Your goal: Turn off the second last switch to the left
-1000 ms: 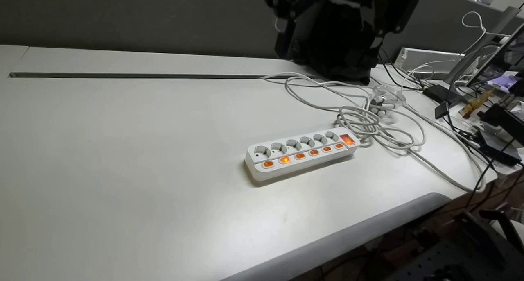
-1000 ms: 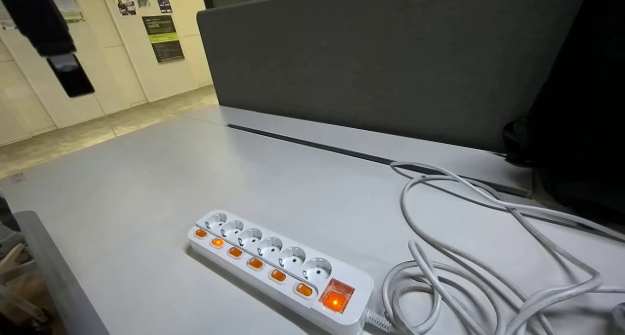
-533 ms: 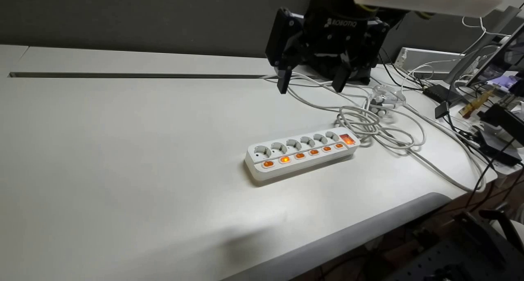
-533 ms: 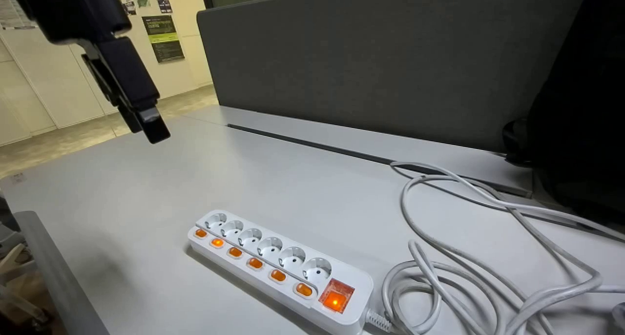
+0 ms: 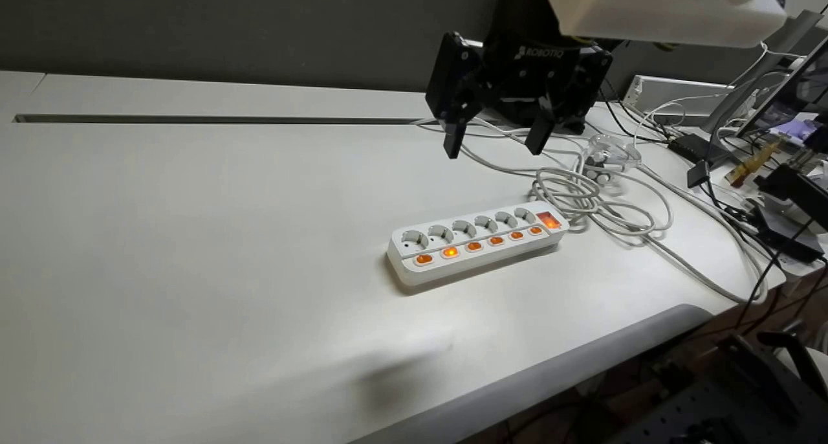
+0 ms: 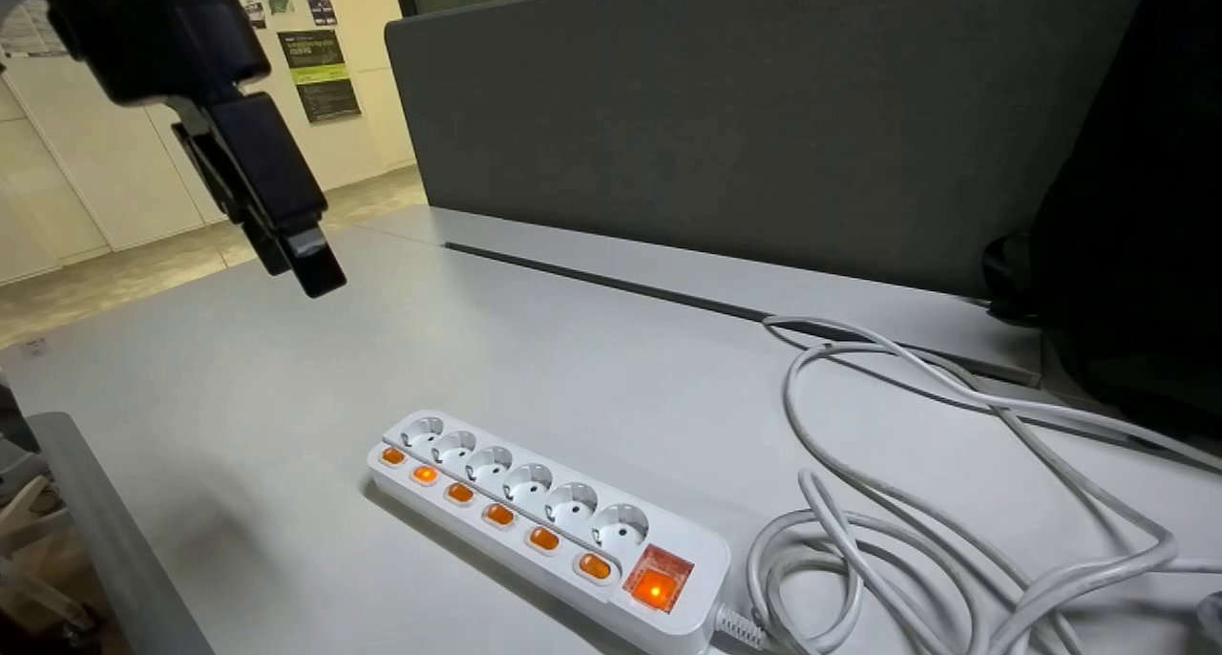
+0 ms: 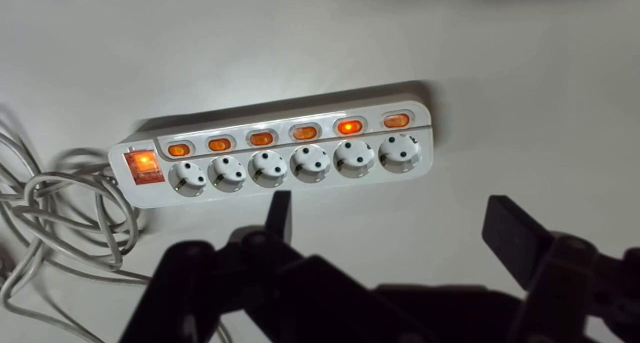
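Observation:
The second last switch is lit bright orange in both exterior views (image 5: 449,252) (image 6: 425,474) and in the wrist view (image 7: 349,127). It is second from the cordless end of a row of several switches on the long white power strip (image 5: 446,272), which also shows in the wrist view (image 7: 150,199). The outermost switch (image 7: 397,120) beside it is unlit. My gripper (image 5: 493,150) is open and empty, above the table and apart from the strip. In the wrist view its fingers (image 7: 389,197) are wide apart, on the socket side of the strip.
A larger lit red switch (image 6: 658,579) sits at the cord end. Coiled white cable (image 5: 569,191) lies beside that end. A clear plastic object (image 5: 611,154) and a dark partition (image 6: 745,130) stand behind. The table's grey edge (image 5: 537,376) runs along the front.
My gripper has come down from near the top of the exterior views and now hangs lower, fingers open throughout. The strip has not moved and the second last switch has stayed lit.

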Robot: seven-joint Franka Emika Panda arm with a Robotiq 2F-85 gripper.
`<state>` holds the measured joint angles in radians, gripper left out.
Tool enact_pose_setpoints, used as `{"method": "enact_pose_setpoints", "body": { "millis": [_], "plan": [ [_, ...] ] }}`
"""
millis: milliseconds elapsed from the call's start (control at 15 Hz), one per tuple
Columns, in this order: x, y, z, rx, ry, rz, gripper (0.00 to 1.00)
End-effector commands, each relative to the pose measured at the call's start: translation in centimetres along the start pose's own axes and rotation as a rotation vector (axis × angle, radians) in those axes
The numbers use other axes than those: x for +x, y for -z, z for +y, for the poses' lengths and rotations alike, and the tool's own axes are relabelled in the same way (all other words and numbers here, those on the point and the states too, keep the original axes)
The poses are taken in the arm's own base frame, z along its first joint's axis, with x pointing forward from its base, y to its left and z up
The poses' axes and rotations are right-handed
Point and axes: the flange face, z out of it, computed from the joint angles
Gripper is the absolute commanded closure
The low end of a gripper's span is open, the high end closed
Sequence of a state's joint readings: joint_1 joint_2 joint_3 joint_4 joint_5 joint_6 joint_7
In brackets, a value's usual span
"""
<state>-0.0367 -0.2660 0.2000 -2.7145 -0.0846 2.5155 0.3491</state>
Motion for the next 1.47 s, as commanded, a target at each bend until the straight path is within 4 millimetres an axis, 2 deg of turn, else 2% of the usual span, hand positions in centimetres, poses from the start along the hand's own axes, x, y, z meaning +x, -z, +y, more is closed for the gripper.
{"method": "enact_pose_setpoints", "body": {
  "millis": [0,533,667,867,1400],
  "plan": [
    [0.1,-2.4,1.4,-0.013,0.004,-0.001,0.33],
    [0.4,-8.4,2.0,0.011,0.071,-0.051,0.89],
    [0.6,-9.8,2.3,0.011,0.071,-0.067,0.99],
    [0.7,-11.4,2.5,0.0,0.088,-0.061,1.0],
    [1.3,-13.7,2.2,-0.008,0.106,-0.022,1.0]
  ]
}}
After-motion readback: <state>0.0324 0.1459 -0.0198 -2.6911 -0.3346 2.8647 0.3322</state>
